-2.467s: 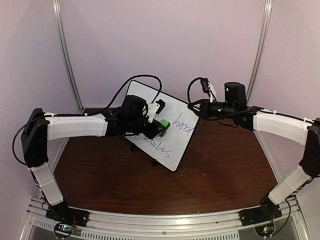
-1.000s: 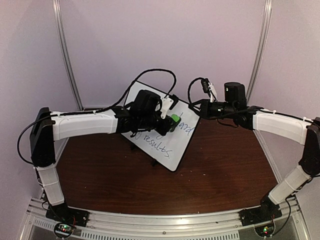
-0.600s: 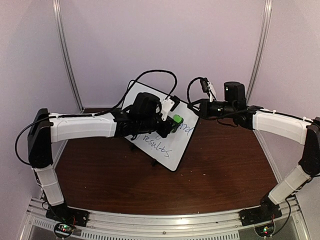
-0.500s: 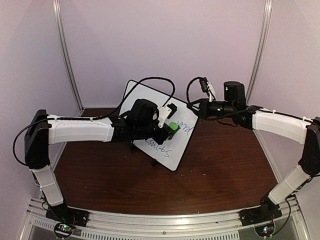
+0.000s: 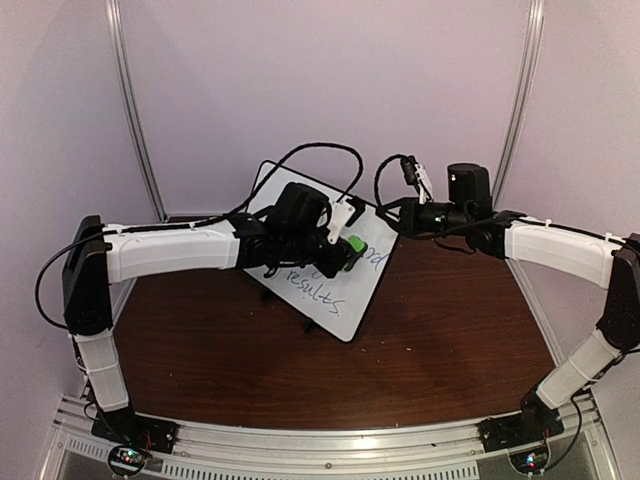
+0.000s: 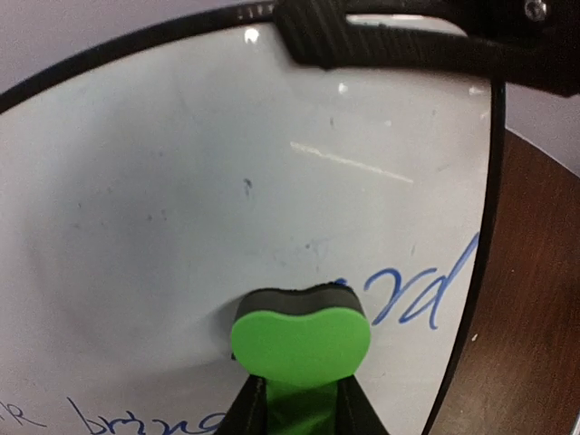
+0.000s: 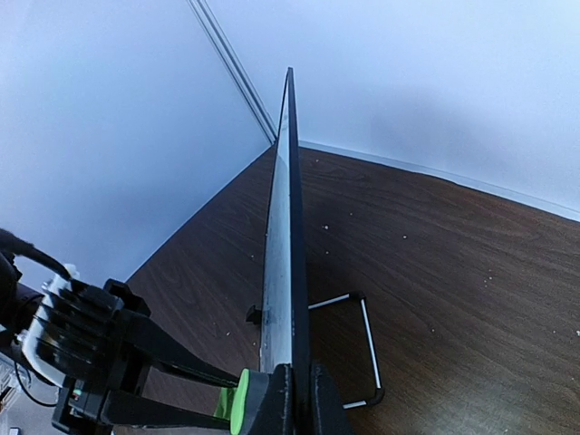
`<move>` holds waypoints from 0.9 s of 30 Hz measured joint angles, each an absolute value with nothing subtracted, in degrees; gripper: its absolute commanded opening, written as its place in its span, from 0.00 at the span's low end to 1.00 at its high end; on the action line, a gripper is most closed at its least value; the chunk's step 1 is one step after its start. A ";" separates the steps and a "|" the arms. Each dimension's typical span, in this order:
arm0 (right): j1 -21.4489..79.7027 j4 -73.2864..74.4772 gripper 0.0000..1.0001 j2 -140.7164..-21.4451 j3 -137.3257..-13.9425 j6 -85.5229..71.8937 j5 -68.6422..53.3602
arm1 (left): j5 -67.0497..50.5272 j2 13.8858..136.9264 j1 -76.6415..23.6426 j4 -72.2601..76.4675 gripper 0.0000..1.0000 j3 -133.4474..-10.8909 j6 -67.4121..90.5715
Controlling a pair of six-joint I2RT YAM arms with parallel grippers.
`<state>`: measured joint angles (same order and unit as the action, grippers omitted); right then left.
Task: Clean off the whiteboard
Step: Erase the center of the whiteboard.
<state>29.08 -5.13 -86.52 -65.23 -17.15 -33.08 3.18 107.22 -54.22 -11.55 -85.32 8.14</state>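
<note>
Shifted rightward, eraser (image 6: pixel 301 340) in left tool (image 6: pixel 299 410) hides part of whiteboard (image 6: pixel 181 181) writing (image 6: pixel 417 294).

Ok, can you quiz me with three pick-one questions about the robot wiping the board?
1. Where is the eraser?
A: in the right gripper
B: pressed on the whiteboard by the left gripper
C: lying behind the board

2. What colour is the writing?
A: blue
B: red
C: orange

3. What is the right gripper doing?
A: hanging open
B: pushing the eraser
C: shut on the whiteboard's edge

Answers:
1 B: the left wrist view shows the green block held in that gripper and touching the board.
2 A: the letters are blue.
3 C: its wrist view shows it clamped on the board's thin edge.
</note>
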 measured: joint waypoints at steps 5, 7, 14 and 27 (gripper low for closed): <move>28.95 -4.93 0.00 -86.56 -65.23 -17.28 -32.93 | 3.05 110.48 -54.06 -11.79 0.17 -94.94 7.16; 28.95 -4.97 0.00 -86.56 -65.23 -17.28 -33.10 | 3.03 111.09 -53.74 -10.76 0.17 -96.95 6.87; 28.95 -5.10 0.00 -86.59 -65.23 -17.37 -33.26 | 1.45 110.39 -53.15 -7.79 0.17 -94.48 6.52; 29.02 -5.39 0.00 -86.59 -65.23 -17.15 -33.93 | -0.38 104.20 -52.01 -5.02 0.17 -76.40 9.80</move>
